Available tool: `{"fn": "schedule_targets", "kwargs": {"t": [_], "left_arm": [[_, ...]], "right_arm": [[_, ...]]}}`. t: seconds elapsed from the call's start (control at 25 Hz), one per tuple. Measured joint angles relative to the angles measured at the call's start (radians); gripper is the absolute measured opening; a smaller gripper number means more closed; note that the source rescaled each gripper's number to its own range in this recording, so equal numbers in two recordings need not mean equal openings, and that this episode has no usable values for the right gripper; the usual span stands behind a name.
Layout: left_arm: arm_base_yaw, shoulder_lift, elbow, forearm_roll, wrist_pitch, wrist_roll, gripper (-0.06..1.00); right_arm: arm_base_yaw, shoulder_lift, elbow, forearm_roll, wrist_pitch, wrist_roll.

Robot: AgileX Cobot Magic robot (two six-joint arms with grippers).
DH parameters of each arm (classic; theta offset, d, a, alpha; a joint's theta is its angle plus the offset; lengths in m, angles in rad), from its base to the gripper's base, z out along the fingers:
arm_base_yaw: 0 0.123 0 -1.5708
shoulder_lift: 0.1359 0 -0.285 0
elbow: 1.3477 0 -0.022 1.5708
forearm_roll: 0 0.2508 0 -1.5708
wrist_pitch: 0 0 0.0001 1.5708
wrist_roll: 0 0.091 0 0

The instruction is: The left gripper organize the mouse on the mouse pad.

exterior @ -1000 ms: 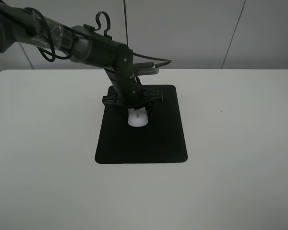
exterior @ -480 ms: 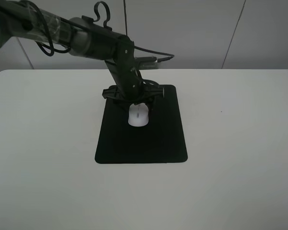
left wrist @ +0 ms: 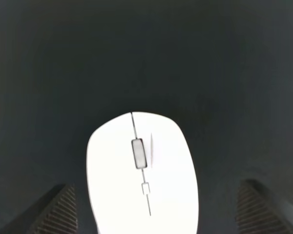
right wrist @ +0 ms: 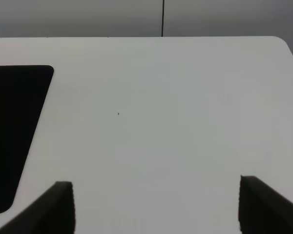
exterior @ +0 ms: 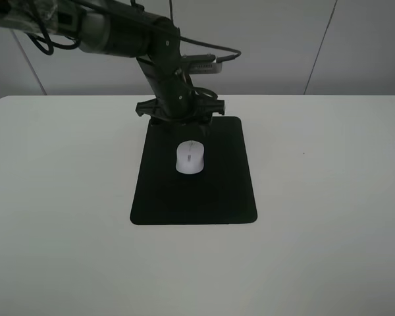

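The white mouse point(exterior: 189, 158) lies flat on the upper middle of the black mouse pad point(exterior: 204, 197), scroll wheel facing up. My left gripper point(exterior: 181, 113) hovers open above the pad's far edge, behind the mouse and clear of it. In the left wrist view the mouse point(left wrist: 142, 175) sits free on the pad point(left wrist: 136, 58) between my two spread fingertips point(left wrist: 58, 209), touching neither. My right gripper point(right wrist: 163, 207) stands open over bare table, holding nothing, with a corner of the pad point(right wrist: 14, 131) off to one side.
The white table point(exterior: 329, 197) stretches around the pad on every side. A grey wall panel rises behind the table's far edge. The left arm's black cable point(exterior: 217, 56) trails behind the gripper.
The left gripper has lifted up and drawn back from the mouse toward the pad's far edge. The mouse stays where it lay on the pad.
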Motion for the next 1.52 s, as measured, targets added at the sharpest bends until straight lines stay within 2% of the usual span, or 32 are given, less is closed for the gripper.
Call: {"fn": "schedule_targets", "kwargs": {"t": [0.2,0.48,0.8,1.2,1.36,1.52], "left_arm": [[0.013,-0.088,0.000,0.052,0.036,0.002,0.40],[0.067,-0.236,0.029,0.168,0.133,0.004,0.40],[0.183,-0.478,0.266,0.204,0.085,0.007,0.40],[0.353,-0.868,0.556,0.233,0.072,0.069,0.40],[0.395,-1.029,0.659,0.233,0.071,0.106,0.40],[0.405,-1.204,0.741,0.233,0.079,0.142,0.40]], "right_arm": [[0.000,0.000,0.000,0.000,0.000,0.000],[0.000,0.000,0.000,0.000,0.000,0.000],[0.000,0.000,0.000,0.000,0.000,0.000],[0.000,0.000,0.000,0.000,0.000,0.000],[0.000,0.000,0.000,0.000,0.000,0.000],[0.000,0.000,0.000,0.000,0.000,0.000]]}}
